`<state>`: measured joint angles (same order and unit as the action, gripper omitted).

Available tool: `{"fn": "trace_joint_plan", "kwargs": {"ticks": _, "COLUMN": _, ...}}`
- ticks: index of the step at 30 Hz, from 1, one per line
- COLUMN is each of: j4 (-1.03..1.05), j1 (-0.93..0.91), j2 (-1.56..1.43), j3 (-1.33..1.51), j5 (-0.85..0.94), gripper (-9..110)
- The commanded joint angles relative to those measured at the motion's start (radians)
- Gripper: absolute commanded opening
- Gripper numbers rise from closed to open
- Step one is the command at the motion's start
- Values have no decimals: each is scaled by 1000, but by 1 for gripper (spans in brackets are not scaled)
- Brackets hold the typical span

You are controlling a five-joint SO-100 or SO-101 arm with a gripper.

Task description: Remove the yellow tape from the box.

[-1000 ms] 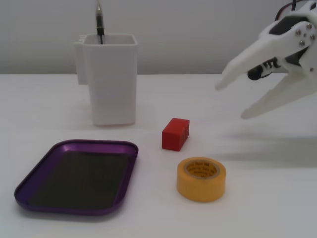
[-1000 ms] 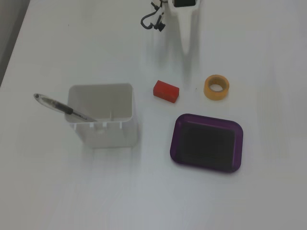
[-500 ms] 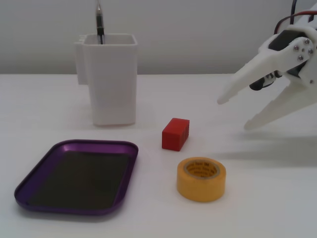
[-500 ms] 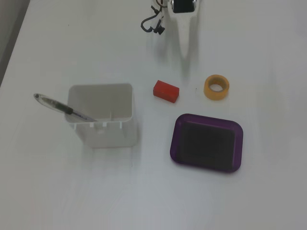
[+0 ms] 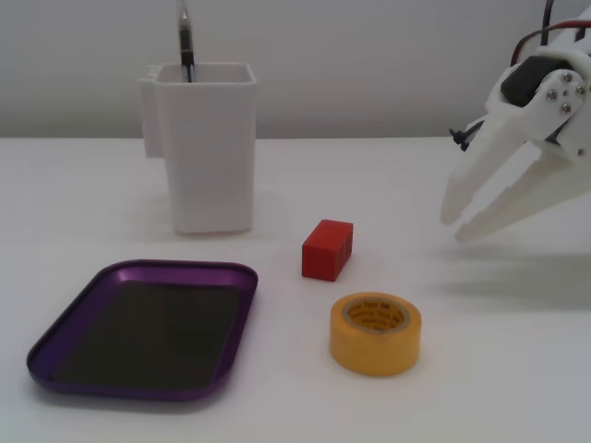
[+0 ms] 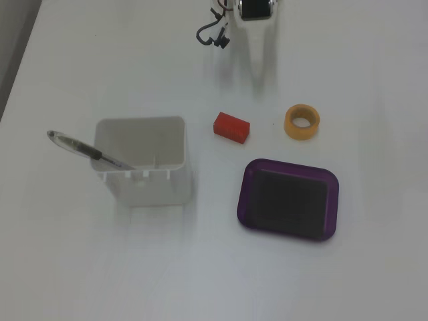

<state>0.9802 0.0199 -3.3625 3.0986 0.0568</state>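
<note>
The yellow tape [image 5: 376, 333] [image 6: 302, 122] lies flat on the white table, outside the box, hole facing up. The box [image 5: 138, 268] [image 6: 287, 162] is a shallow purple tray with a dark floor and nothing in it. In a fixed view the tape is right of it; in the other fixed view it sits beyond the tray's far right corner. My white gripper [image 5: 452, 228] [image 6: 262, 75] hangs above the table, well away from the tape, with only a narrow gap between its fingertips and nothing held.
A small red block [image 5: 327, 249] [image 6: 231, 126] sits between the tape and a tall white square container [image 5: 205, 148] [image 6: 154, 184]. A pen [image 5: 186, 41] [image 6: 87, 150] stands in that container. A black cable [image 6: 212, 30] hangs beside the gripper.
The gripper's fingers have swung from wide apart to nearly together, and the gripper has come down closer to the table. Tape, block and tray have not moved.
</note>
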Motion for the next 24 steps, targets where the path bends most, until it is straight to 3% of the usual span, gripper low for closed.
{"fn": "trace_joint_plan", "kwargs": {"ticks": 1, "j4": -9, "j1": 2, "j2": -69, "j3": 12, "j5": -5, "gripper": 2}}
{"fn": "trace_joint_plan", "kwargs": {"ticks": 24, "j4": -20, "j1": 2, "j2": -69, "j3": 12, "j5": -3, "gripper": 1}}
